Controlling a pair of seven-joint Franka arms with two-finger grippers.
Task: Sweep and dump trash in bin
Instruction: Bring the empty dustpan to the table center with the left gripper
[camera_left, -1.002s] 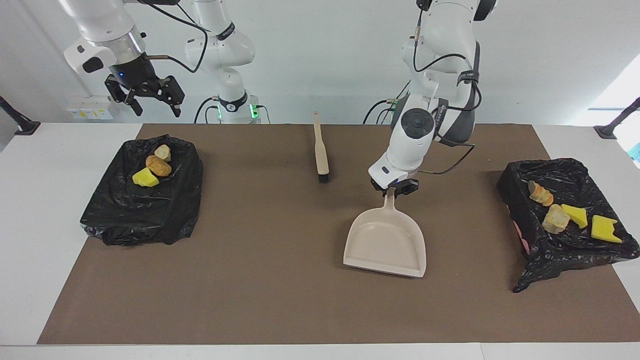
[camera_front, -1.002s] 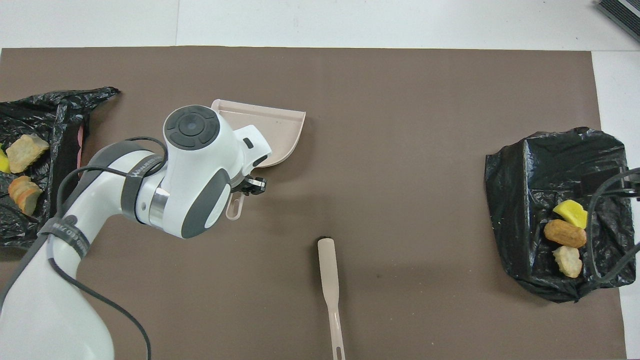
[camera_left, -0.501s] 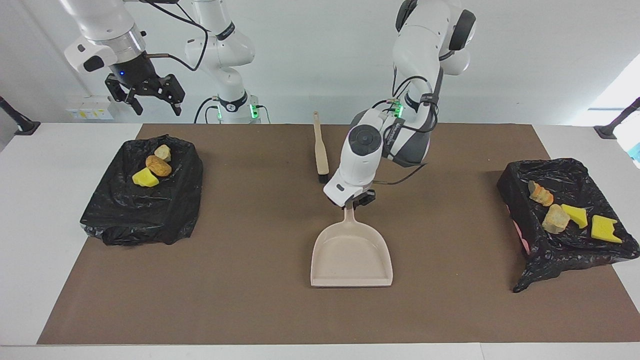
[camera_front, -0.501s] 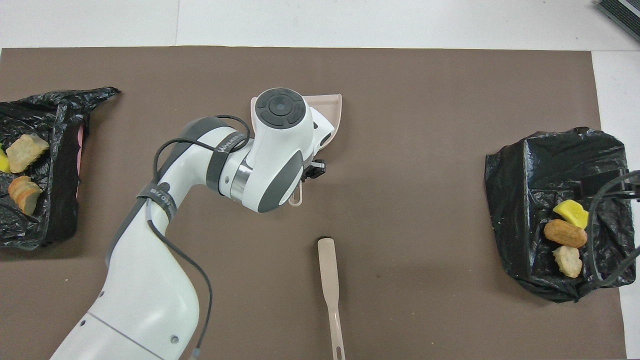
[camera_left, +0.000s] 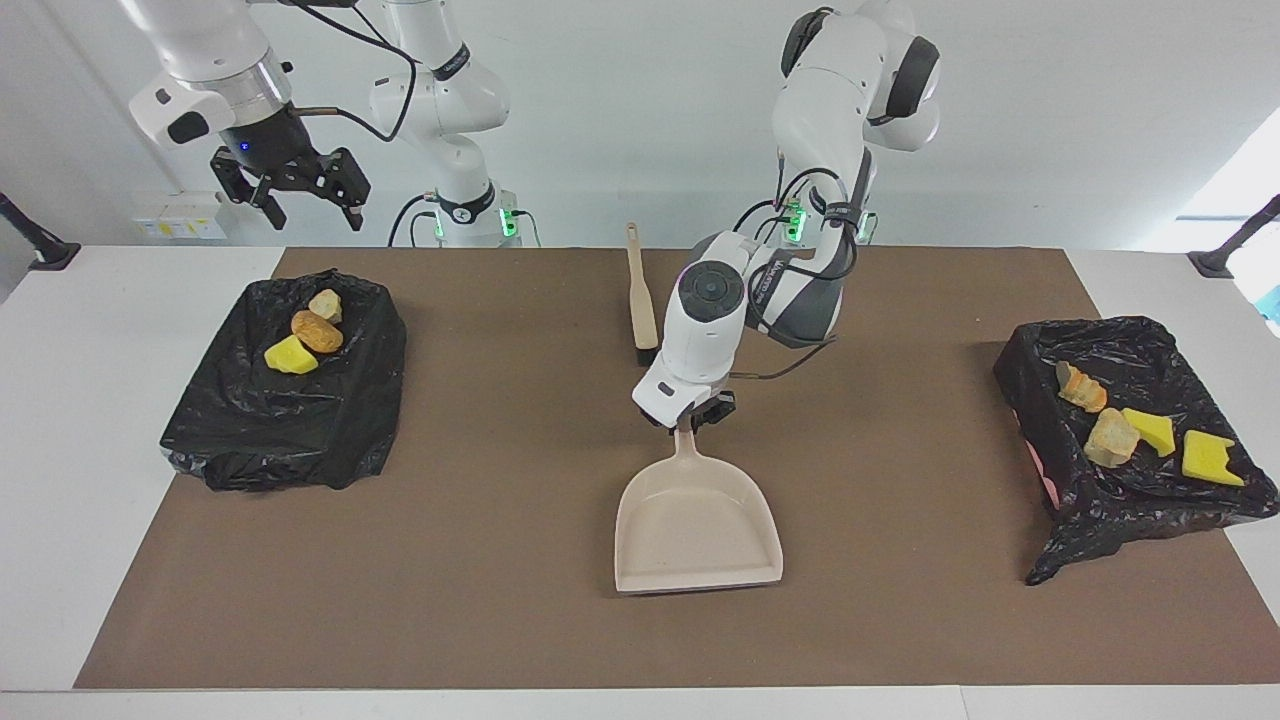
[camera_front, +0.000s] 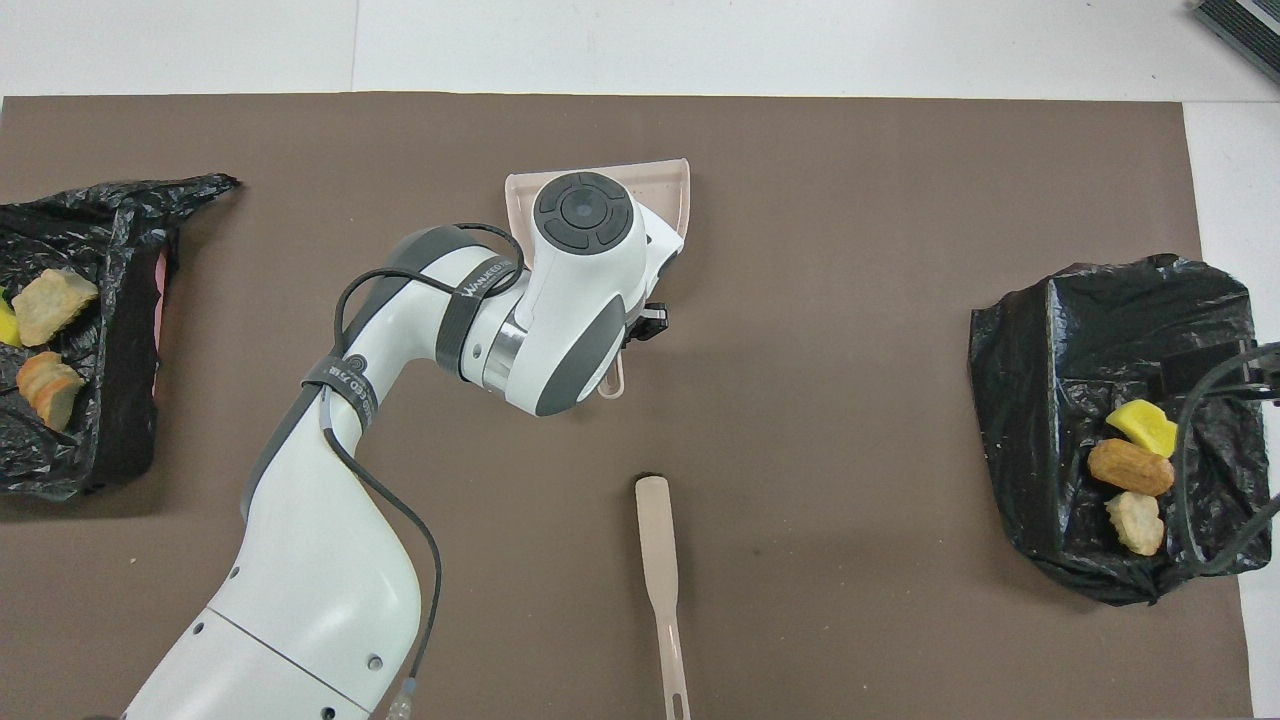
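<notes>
Yellow, cream, brown sponge trash (camera_left: 305, 342) in bins; left pincer (camera_left: 690, 418) clamping dustpan (camera_left: 697, 528).

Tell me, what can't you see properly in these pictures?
- Overhead view: the left arm covers most of the dustpan.
- Overhead view: the picture's edge cuts off the bin at the left arm's end.
- Facing view: the left gripper hides where it holds the dustpan's handle.
- Overhead view: the right gripper is partly out of frame.
</notes>
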